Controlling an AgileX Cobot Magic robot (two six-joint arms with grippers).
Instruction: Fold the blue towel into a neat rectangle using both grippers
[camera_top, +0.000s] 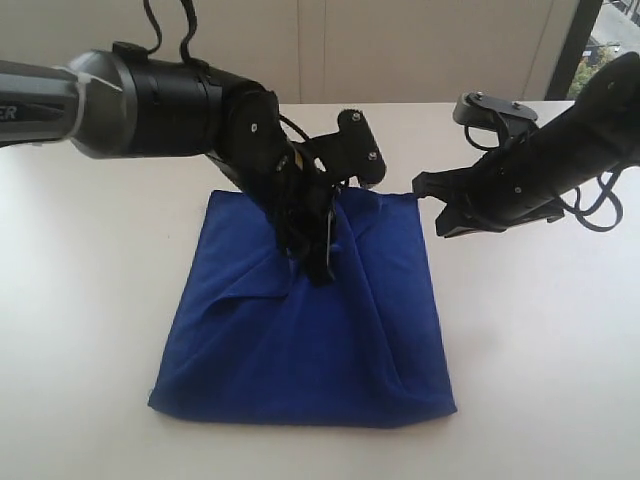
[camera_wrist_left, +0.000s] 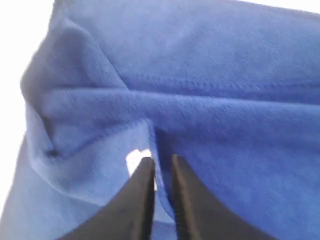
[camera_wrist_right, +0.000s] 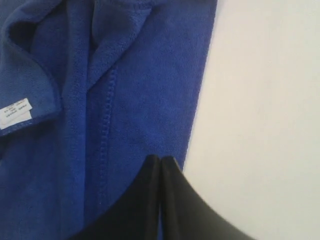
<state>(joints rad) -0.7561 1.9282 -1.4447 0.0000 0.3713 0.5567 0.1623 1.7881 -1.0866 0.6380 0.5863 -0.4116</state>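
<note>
Blue towel (camera_top: 300, 340) bunches at twelve o'clock under the left gripper (camera_wrist_left: 160, 162), tips slightly apart on its ridge; the right gripper (camera_wrist_right: 161, 159), tips together, sits off the two-o'clock corner.

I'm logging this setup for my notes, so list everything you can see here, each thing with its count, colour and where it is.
blue towel: one, royal blue, folded over and rumpled, middle of the table.
label: one, white, at a towel corner.
table: one, white, under everything.
wall panels: several, pale, behind the table.
left hand: one, black, fingers slightly apart at a raised fold of the towel.
right hand: one, black, fingers together, just right of the towel's right edge in the exterior view.
</note>
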